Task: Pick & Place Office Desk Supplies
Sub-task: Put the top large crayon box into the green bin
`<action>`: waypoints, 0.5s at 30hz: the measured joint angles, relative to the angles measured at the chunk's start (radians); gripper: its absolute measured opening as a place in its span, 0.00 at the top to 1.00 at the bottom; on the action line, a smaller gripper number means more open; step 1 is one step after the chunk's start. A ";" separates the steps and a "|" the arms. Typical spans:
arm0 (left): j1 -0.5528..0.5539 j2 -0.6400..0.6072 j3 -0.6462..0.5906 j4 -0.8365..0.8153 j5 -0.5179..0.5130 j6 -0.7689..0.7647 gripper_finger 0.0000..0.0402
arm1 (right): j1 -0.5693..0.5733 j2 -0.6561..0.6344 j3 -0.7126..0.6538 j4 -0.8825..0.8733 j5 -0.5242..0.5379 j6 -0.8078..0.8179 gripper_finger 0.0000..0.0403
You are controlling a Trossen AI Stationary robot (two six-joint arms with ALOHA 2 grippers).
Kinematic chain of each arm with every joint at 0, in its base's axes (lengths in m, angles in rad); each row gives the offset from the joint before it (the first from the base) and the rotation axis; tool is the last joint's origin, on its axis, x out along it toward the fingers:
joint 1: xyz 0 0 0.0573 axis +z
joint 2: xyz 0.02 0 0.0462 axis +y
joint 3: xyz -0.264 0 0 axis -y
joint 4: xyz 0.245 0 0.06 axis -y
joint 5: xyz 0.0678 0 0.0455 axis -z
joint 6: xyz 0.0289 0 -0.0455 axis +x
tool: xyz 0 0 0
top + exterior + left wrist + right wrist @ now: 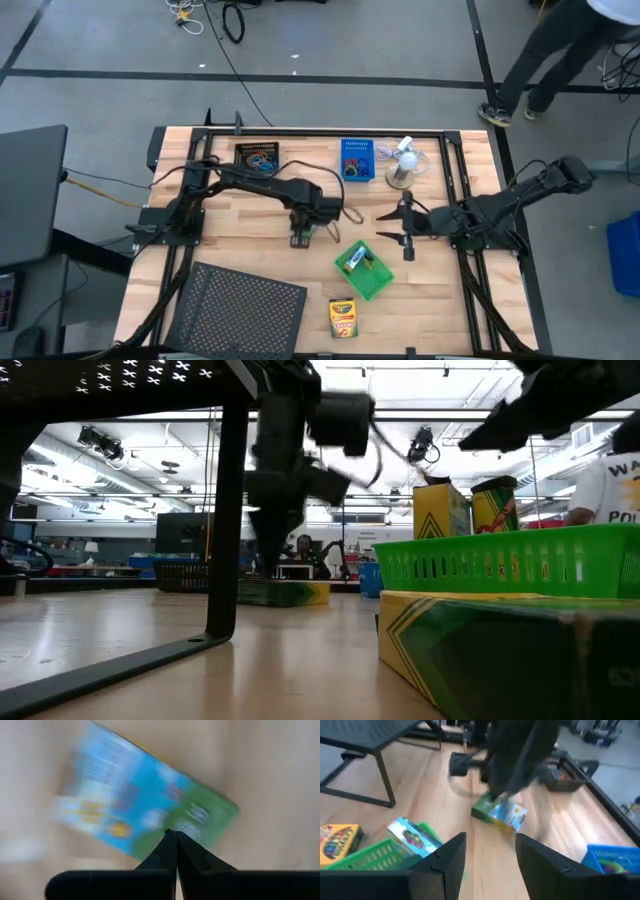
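My left pincer (176,836) has its 2 fingers pressed together, tips just over a small green-white box (145,802) that lies flat on the table (250,225) near the middle; its print is too smeared for me to read, and I cannot tell whether the tips touch it. From above, the arm hides most of that box. My right pincer (490,851) hangs spread and empty, a little to the right of the left one. Just in front of it sits the green bin (363,270) holding another small box (411,836). The yellow crayon box (343,317) lies near the table's front edge. At the back stand the black bin (257,157) and the blue bin (355,160), their contents hard to make out.
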 joint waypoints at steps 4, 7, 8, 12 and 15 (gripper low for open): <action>0.003 -0.127 -0.011 0.126 -0.086 -0.054 0.99 | -0.051 0.000 0.000 -0.024 -0.054 0.009 0.55; -0.003 -0.222 -0.063 0.223 -0.101 -0.087 0.98 | -0.086 0.000 0.000 -0.025 -0.119 0.011 0.55; -0.004 -0.256 -0.088 0.255 -0.104 -0.098 0.98 | -0.100 0.000 0.000 -0.026 -0.145 0.016 0.55; 0.018 -0.381 -0.203 0.326 -0.158 -0.198 0.98 | -0.177 0.003 0.000 -0.030 -0.273 0.056 0.56; 0.056 -0.407 -0.282 0.315 -0.167 -0.267 0.99 | -0.240 0.004 0.000 -0.030 -0.364 0.073 0.61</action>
